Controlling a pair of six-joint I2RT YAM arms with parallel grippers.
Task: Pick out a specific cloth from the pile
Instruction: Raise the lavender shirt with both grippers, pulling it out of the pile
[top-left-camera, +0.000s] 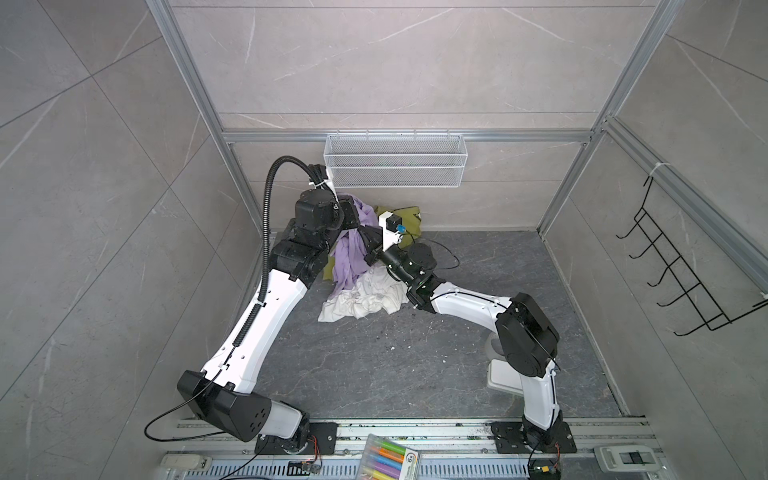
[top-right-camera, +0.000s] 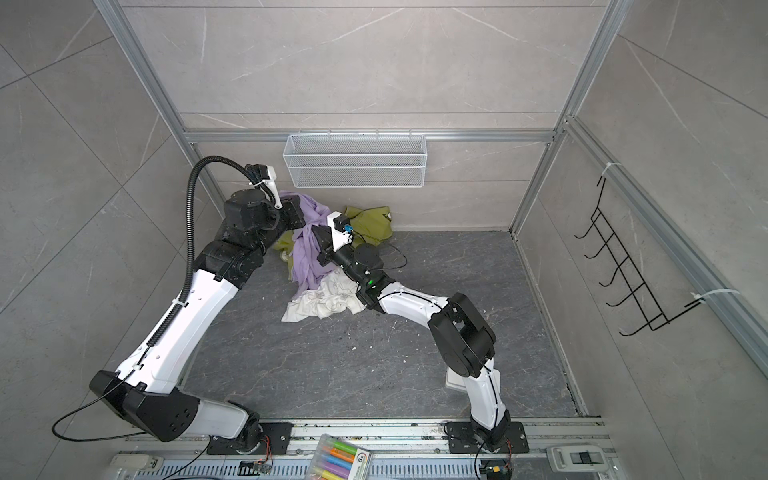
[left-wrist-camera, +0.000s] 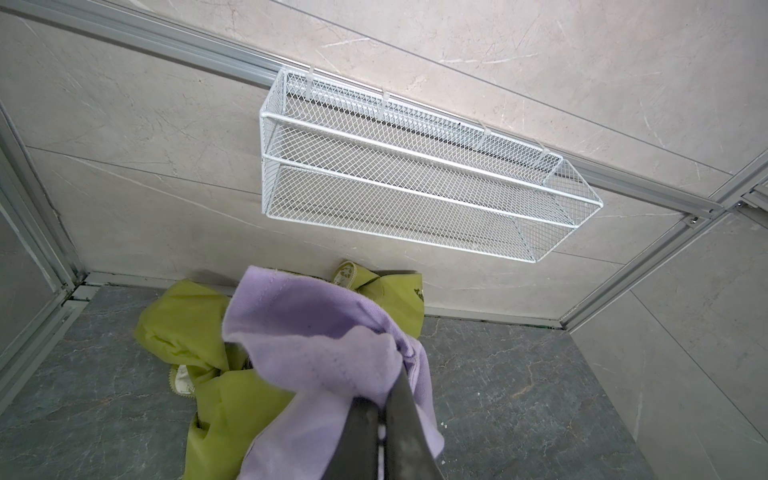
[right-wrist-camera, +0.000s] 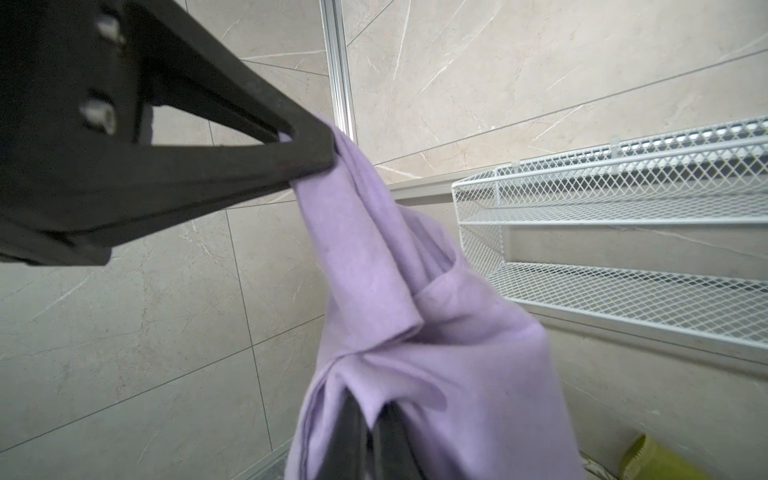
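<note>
Left tool (left-wrist-camera: 392, 374): closed hard on a gathered fold of the cloth (top-left-camera: 347, 253), near a stitched hem; no gap visible at the tips. Right tool (right-wrist-camera: 372, 415): likewise clamped on the same cloth, close beside the left hold.

Cloth: plain lavender, no print. Location: raised off the desk (top-left-camera: 415, 365) at the back left, below the left end of the wire basket (top-left-camera: 395, 160). Upper part strung between the two tools, lower part hanging and trailing onto the pile (top-left-camera: 376, 286). Tail end touching the white garment (top-left-camera: 365, 303). Green garment (top-left-camera: 405, 220) behind and beneath, contact with it not clear.

Handling, as judged: light, soft, limp. Brushed, slightly fuzzy face, so grippy rather than slippery. No stiffness; sags and stretches under its own weight. Not fragile. Best holds: hem, seam or a thick bunch of folds, never a single thin layer. Possible snag: tail dragging the white garment along on a lift.

Writing and labels: none seen on the cloth. Green garment: pale printed patch with dark lettering at one edge, unreadable. White garment: small grey mark, too small to read. Marker pack (top-left-camera: 388, 457) at the front rail: numeral 6 in a round badge, remaining print illegible.
</note>
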